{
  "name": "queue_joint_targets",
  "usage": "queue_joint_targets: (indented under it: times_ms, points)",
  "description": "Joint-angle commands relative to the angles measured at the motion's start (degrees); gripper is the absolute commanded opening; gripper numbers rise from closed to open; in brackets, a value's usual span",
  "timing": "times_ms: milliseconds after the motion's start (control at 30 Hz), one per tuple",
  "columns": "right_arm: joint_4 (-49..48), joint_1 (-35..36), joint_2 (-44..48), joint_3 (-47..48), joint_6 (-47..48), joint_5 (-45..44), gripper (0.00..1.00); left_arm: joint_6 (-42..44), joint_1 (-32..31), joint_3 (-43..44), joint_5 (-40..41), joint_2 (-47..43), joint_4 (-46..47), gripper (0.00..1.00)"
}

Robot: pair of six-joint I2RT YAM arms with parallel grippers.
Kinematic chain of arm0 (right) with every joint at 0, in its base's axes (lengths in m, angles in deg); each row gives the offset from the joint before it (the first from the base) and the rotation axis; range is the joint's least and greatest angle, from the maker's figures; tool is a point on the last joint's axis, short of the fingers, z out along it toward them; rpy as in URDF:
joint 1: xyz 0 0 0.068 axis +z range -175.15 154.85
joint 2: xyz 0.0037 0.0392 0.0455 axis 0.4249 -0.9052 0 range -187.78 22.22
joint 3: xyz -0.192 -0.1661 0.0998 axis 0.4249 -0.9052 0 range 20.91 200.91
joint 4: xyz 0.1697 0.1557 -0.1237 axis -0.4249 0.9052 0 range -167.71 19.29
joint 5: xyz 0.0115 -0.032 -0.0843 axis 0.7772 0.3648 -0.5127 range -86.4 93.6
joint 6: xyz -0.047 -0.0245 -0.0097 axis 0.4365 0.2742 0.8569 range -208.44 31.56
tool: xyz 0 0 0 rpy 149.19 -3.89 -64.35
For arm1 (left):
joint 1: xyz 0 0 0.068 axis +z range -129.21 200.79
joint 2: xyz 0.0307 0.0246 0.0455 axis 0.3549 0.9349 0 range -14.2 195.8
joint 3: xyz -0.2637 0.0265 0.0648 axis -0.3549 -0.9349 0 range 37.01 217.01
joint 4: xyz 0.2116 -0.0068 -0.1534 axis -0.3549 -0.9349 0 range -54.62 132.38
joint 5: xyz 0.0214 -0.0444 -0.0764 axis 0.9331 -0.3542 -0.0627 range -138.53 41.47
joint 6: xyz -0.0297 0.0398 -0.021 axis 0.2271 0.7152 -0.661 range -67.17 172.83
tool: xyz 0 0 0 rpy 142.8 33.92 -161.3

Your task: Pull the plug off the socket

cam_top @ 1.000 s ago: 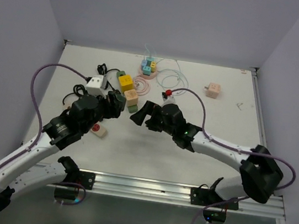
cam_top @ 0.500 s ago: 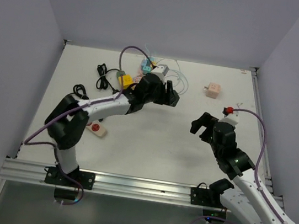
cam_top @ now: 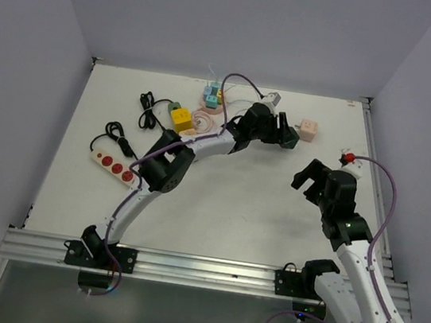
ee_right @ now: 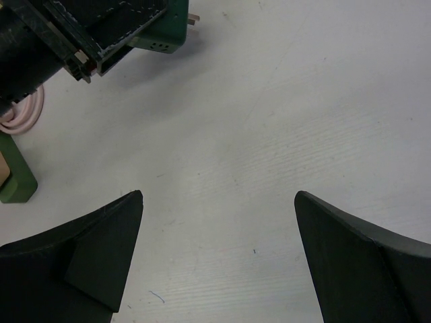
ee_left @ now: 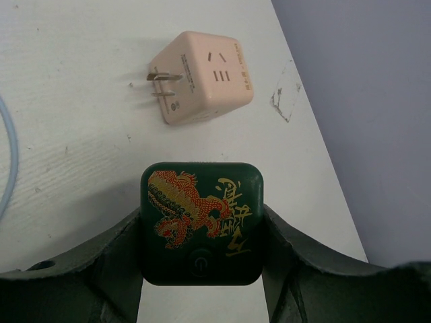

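My left gripper [ee_left: 201,232] is shut on a dark green plug [ee_left: 201,222] with a red and gold dragon on its face. It holds the plug just above the table, free of any socket. In the top view the left arm reaches far to the back right, and its gripper [cam_top: 287,135] sits beside a pink cube adapter [cam_top: 308,130]. From the right wrist the plug [ee_right: 168,30] shows a bare prong. My right gripper [cam_top: 314,179] hangs open and empty over bare table [ee_right: 219,195], to the right of the plug.
The pink cube adapter [ee_left: 202,74] lies on its side with its prongs pointing left, close to the table's right edge. A yellow cube socket [cam_top: 180,116], several small coloured cubes [cam_top: 213,95] and coiled cables lie at the back left. A white power strip [cam_top: 114,165] lies at the left.
The left arm has swung from the middle left across to the back right, carrying the green plug. The right arm has drawn back from the centre to the right side.
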Motion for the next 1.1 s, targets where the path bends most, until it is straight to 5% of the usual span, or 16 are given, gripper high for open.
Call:
queue_joint_targets:
  times_ms: [0, 267, 300, 333, 733, 1067]
  points:
    - [-3.0, -3.8, -2.2, 1.9, 1.1, 9.2, 0.99, -3.3, 0.3, 4.5, -1.7, 2.9, 4.9, 0.41]
    - [-5.8, -5.4, -3.4, 0.3, 1.2, 13.1, 0.99, -3.5, 1.2, 7.1, -2.4, 6.5, 3.5, 0.74]
    - [-5.9, -5.3, -3.5, 0.3, 1.2, 13.2, 0.99, -3.7, 1.5, 7.1, -2.5, 6.6, 3.1, 0.91]
    - [-5.9, -5.3, -3.5, 0.3, 1.2, 13.2, 0.99, -3.7, 1.6, 6.8, -2.5, 6.5, 2.8, 0.98]
    - [-4.6, -5.4, -2.9, 0.4, 1.6, 14.9, 0.99, -1.8, 5.1, -1.4, -1.4, -0.4, 0.0, 0.99]
    - [-7.4, -5.4, -3.4, 0.3, 2.7, 19.6, 0.99, 6.6, 3.9, 5.6, -6.1, -7.0, -6.0, 1.0]
